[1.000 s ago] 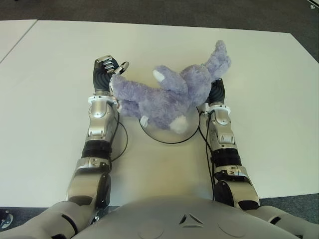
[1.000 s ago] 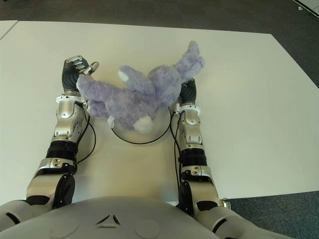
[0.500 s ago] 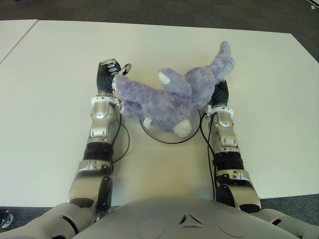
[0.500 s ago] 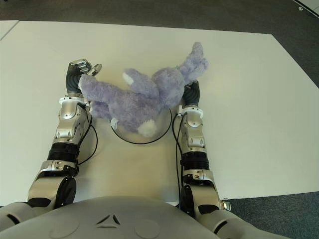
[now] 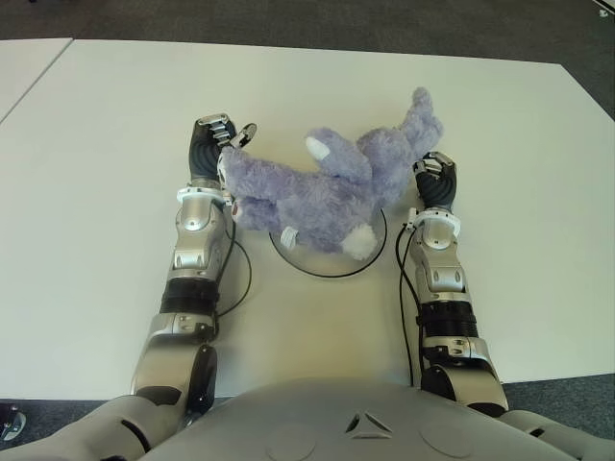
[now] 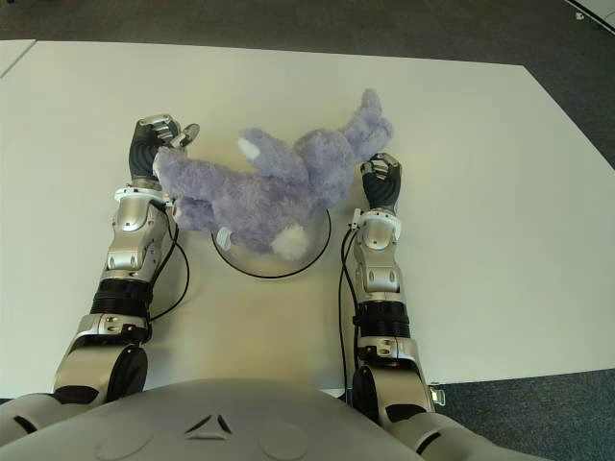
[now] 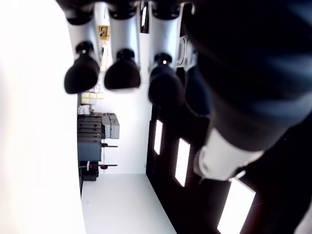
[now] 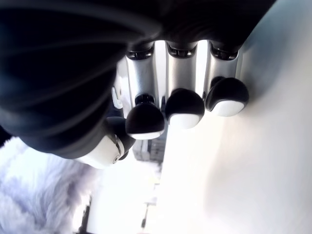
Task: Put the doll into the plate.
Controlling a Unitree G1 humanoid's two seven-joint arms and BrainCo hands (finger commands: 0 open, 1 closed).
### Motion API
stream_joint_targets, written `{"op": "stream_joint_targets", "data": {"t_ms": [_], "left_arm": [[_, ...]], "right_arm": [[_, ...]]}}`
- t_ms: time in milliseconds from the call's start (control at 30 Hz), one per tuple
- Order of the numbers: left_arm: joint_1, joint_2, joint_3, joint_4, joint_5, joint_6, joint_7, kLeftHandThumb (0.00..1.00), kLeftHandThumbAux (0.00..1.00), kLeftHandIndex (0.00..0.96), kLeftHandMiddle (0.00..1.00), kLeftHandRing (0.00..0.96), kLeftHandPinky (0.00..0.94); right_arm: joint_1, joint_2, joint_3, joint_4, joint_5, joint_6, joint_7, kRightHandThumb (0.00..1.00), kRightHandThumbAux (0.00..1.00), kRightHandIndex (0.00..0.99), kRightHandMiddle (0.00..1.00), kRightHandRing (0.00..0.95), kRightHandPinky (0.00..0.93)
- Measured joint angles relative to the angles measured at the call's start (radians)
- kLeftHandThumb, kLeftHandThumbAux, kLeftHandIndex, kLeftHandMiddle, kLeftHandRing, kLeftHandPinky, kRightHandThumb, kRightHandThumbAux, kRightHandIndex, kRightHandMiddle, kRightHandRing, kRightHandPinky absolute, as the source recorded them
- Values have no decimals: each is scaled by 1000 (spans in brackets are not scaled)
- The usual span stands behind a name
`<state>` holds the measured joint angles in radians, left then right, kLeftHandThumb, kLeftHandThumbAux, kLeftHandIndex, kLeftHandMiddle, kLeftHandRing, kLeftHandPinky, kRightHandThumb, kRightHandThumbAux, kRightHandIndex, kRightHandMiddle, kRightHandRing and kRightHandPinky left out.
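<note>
1. While the left hand [image 5: 213,144] sits at the far left of the action, its fingers [image 7: 122,73] are curled over with nothing caught between them, and the purple doll's near end is pressed right up against its inner side.
2. Moving right from that hand, the doll [image 5: 332,192] stretches across on its side, a long fuzzy body running from the left hand towards the right one.
3. Under the doll's middle, between the two hands, is the plate [image 5: 317,266], a round white dish with a dark rim; only its nearer arc shows, the rest is covered by the toy.
4. So the doll lies over the plate, with both ends spilling past the rim, one towards each hand.
5. One limb of the doll pokes up and away, beyond the right hand and a touch to its left.
6. Over to the right hand [image 5: 435,180]: it is just beside the doll's right flank, fingers [image 8: 183,107] curled in and gripping nothing, with purple fur showing close by in its wrist view.
7. Both hands sit over the pale table [image 5: 106,192], which spreads wide on either side of them.
</note>
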<state>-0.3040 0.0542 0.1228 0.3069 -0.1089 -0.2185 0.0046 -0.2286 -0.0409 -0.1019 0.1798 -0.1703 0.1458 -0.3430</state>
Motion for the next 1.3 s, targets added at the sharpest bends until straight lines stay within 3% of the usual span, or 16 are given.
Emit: {"op": "stream_joint_targets", "data": {"t_ms": [367,700,1100,1300], "left_arm": [[11,-3,-16,-32,-1,17,-1,235,819,741,818,815,740],[16,-8,-23,-41,-1,20,-1,253,827,734,813,810,741],[25,-15,-23,-67,-3,34,-1,273,822,737,818,817,753],[33,-16,-23,-75,-9,35,-1,274,816,738,821,820,759]], "right_arm": [[29,1,7,-58,-109,92,-99,709,717,439,910,890,878],[33,-21,20,-44,-158,77,-115,710,716,440,900,888,873],[43,-31,6,-53,-129,53,-66,710,716,439,923,900,891],[56,-21,-14,-76,-65,45,-12,710,716,439,909,890,871]]}}
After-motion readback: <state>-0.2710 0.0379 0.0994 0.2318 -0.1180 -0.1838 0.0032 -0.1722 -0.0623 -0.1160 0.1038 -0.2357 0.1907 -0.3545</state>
